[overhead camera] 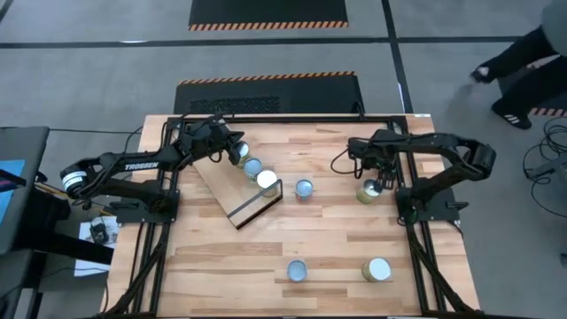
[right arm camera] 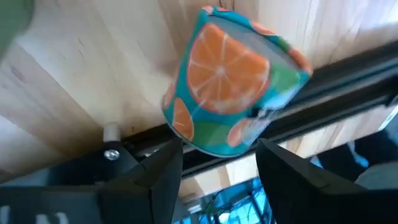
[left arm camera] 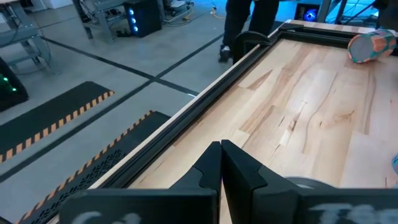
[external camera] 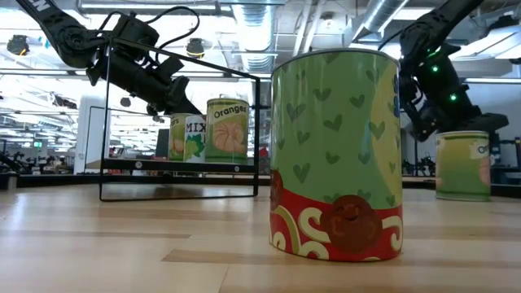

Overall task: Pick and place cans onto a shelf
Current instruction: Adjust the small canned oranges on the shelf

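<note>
The shelf (overhead camera: 221,188), a pale plywood panel with a black open frame (overhead camera: 259,206) at its near end, lies slantwise at the table's left centre. Three cans (overhead camera: 252,167) stand on it in a row, also seen in the low view (external camera: 227,129). My left gripper (overhead camera: 232,150) is shut and hovers at the far can of that row (overhead camera: 241,153); no touch shows. My right gripper (overhead camera: 376,180) is open just above a green-and-orange can (overhead camera: 367,192) that stands on the table at the right. In the right wrist view that can (right arm camera: 227,81) lies just ahead of the spread fingertips (right arm camera: 219,152).
One more can (overhead camera: 304,188) stands on the table just right of the shelf's frame. Two cans (overhead camera: 297,270) (overhead camera: 378,269) stand near the table's front edge; one fills the low view (external camera: 338,155). A person's legs (overhead camera: 523,71) show on the floor at the far right.
</note>
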`<state>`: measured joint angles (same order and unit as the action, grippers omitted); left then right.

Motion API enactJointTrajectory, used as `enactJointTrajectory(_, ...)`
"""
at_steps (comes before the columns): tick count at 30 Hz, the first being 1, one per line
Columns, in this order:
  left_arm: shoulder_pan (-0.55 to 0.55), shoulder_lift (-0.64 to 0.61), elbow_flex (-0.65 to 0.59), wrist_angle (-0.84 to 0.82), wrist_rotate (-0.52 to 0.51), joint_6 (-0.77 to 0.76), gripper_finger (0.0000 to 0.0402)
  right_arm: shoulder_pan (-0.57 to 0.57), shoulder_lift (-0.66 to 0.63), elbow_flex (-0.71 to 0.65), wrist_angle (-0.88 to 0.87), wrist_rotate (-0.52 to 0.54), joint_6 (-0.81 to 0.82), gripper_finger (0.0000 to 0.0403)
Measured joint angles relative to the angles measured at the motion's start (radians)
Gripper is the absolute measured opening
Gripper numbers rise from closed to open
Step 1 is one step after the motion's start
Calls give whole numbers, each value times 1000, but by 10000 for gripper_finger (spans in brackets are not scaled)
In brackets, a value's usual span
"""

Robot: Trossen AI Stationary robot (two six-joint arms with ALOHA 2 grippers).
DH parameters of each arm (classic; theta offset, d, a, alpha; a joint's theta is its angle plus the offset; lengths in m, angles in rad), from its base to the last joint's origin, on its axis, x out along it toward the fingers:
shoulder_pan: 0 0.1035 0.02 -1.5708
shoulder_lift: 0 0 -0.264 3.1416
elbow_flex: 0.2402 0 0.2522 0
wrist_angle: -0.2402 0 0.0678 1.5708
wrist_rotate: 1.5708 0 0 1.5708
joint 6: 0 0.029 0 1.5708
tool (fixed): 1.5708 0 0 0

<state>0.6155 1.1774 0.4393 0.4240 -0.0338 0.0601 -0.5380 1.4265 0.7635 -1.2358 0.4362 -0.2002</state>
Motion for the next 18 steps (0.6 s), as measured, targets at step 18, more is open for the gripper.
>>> enactJointTrajectory(18, 0, 0, 0, -13, 1, 0, 0, -48, -171, 138, 31, -126, 51, 174)
